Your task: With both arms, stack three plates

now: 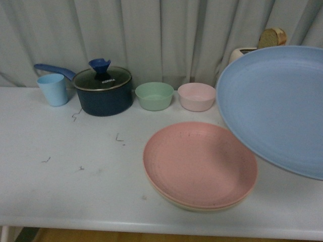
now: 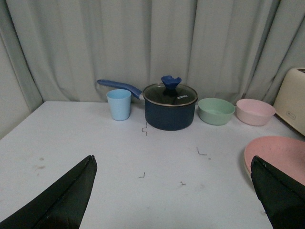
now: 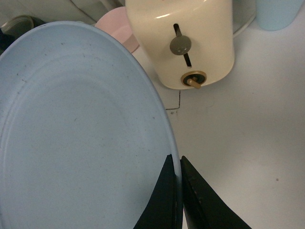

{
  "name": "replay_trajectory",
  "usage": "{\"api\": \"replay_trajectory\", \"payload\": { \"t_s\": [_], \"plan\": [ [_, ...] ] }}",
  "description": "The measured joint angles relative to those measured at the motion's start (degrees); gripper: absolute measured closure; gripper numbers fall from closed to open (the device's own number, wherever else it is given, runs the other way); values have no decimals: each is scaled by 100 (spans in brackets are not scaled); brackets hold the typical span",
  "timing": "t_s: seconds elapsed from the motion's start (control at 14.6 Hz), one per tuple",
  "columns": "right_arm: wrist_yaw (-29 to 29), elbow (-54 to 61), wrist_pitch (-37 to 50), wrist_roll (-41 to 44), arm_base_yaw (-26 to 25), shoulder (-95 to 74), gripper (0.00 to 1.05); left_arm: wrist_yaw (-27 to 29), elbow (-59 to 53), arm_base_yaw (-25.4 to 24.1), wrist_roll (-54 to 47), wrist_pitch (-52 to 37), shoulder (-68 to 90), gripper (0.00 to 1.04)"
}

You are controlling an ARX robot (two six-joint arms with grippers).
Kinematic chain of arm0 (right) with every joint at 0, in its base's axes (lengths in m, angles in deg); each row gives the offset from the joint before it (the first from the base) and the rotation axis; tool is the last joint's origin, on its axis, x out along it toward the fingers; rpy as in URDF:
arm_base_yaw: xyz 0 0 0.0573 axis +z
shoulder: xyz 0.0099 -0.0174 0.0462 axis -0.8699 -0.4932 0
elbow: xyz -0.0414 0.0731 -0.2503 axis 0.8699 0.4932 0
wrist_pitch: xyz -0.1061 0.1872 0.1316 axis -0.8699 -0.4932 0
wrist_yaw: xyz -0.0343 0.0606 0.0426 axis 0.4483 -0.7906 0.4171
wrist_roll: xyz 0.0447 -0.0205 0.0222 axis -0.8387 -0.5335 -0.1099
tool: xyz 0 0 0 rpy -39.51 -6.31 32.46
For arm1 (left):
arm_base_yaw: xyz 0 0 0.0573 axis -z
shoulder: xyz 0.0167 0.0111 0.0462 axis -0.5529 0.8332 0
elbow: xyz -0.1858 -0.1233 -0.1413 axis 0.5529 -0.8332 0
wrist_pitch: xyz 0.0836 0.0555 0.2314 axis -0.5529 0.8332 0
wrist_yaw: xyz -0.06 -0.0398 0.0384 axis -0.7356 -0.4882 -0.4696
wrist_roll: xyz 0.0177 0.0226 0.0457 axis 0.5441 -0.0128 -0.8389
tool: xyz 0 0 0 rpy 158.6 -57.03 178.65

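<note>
The speckled pink plate (image 1: 199,162) lies on the white table, stacked on the beige plate (image 1: 202,207), of which only a rim shows. The light blue plate (image 1: 277,103) hangs tilted in the air at the right, above and right of the stack. My right gripper (image 3: 177,164) is shut on its rim; the light blue plate (image 3: 81,133) fills that wrist view. My left gripper (image 2: 172,164) is open and empty, low over the bare table, with the pink plate (image 2: 281,155) by its right finger. Neither arm shows in the front view.
Along the back stand a light blue cup (image 1: 53,89), a dark blue lidded saucepan (image 1: 102,91), a green bowl (image 1: 154,96) and a pink bowl (image 1: 196,96). A cream toaster (image 3: 183,40) stands at the back right. A grey curtain hangs behind.
</note>
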Motion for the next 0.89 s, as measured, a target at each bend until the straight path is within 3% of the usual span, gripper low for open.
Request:
{"api": "replay_trajectory", "payload": {
  "t_s": [0.34, 0.62, 0.89],
  "plan": [
    [551, 0, 1073, -1377, 1014, -1209, 102, 2, -2, 0, 0, 0, 0, 7],
    [953, -57, 1818, -2157, 1491, -2179, 102, 2, 0, 0, 2, 0, 0, 7],
    [1113, -162, 1932, -2487, 1801, -2717, 102, 2, 0, 0, 0, 0, 0, 7]
  ]
}}
